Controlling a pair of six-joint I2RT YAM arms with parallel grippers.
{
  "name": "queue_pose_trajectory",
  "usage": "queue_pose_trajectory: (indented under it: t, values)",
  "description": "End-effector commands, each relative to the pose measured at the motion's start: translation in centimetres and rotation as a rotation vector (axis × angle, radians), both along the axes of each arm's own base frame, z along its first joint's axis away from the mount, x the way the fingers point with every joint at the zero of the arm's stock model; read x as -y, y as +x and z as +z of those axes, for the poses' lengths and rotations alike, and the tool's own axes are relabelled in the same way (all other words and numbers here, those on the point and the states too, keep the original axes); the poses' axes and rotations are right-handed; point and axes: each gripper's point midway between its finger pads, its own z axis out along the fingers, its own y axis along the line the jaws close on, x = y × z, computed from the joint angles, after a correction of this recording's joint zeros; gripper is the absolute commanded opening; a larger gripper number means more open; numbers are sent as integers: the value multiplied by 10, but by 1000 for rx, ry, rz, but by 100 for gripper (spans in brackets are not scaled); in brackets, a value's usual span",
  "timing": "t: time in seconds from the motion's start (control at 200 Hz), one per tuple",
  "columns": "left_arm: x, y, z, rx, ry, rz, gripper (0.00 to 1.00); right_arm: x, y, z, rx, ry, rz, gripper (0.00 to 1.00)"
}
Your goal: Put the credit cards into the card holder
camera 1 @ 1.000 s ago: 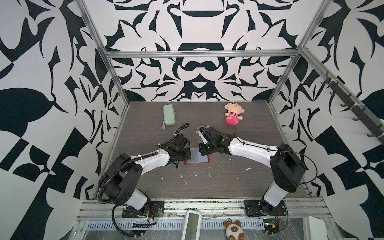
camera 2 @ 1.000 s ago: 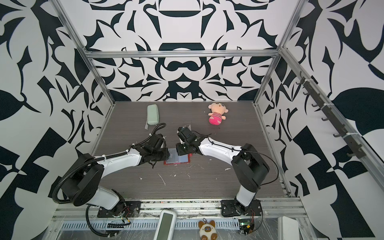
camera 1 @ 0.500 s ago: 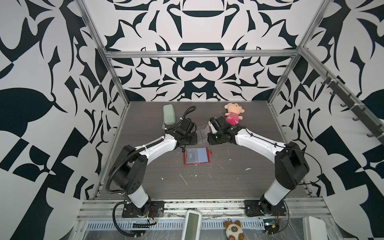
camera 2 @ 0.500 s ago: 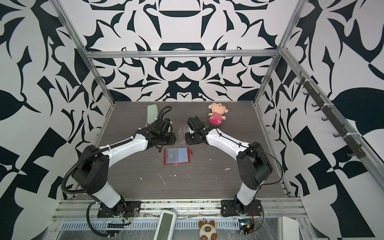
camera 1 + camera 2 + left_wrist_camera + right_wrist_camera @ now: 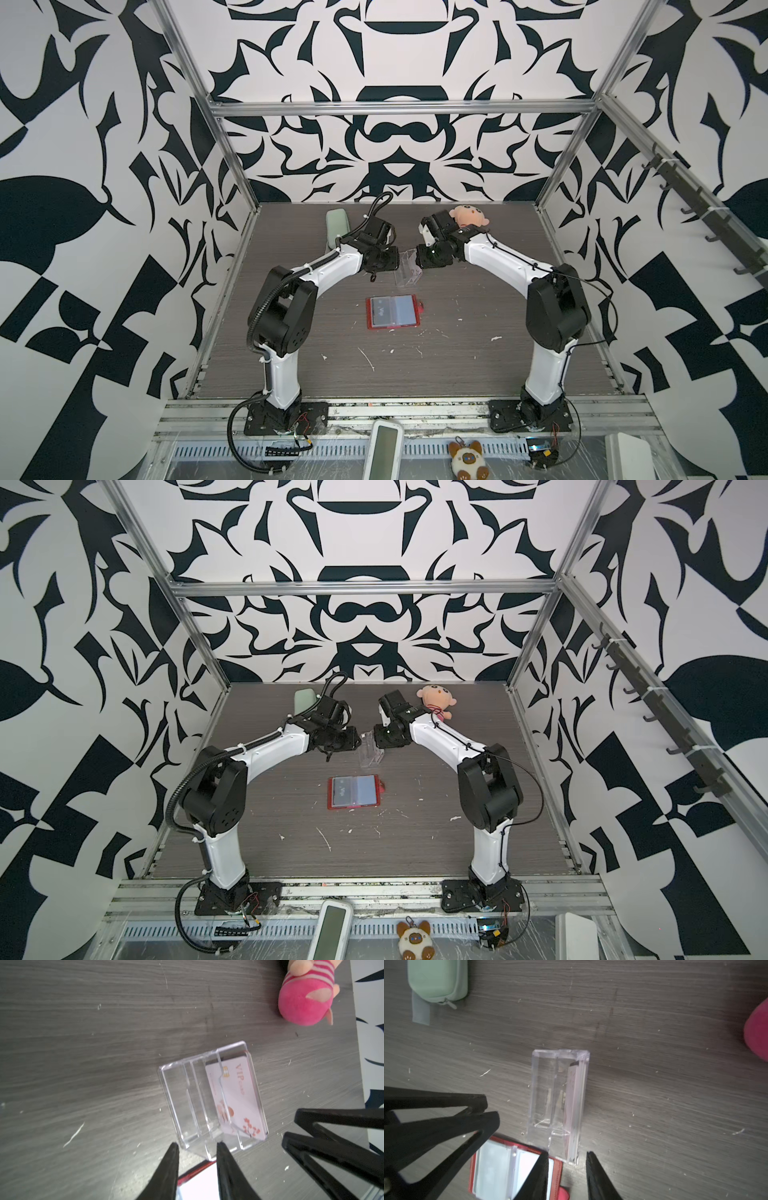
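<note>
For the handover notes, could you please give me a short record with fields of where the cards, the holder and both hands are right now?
card holder: open flat on the table, nearer the robot than the box
in holder: one dark card in a sleeve page
clear acrylic box: upright, pale card at the front; more behind, count unclear
left hand: open, empty, close to the box
right hand: open, empty, close to the box
other items: green zip case and pink plush doll, at the far end
</note>
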Motion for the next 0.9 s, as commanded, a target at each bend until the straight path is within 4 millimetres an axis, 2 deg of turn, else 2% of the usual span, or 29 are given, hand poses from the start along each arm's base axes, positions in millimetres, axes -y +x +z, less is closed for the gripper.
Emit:
queue_pose_trajectory:
  t: [0.0, 0.335, 0.895]
  values:
    - [2, 0, -9, -67, -19, -20, 35, -4, 7, 16, 10, 24, 28, 35]
    - [6, 1, -34, -151, -57, -16, 35, -10, 20, 2, -28, 21, 34, 36]
    - [4, 5, -58, -223, -111, 17, 36, -14, 28, -14, -77, -4, 41, 36]
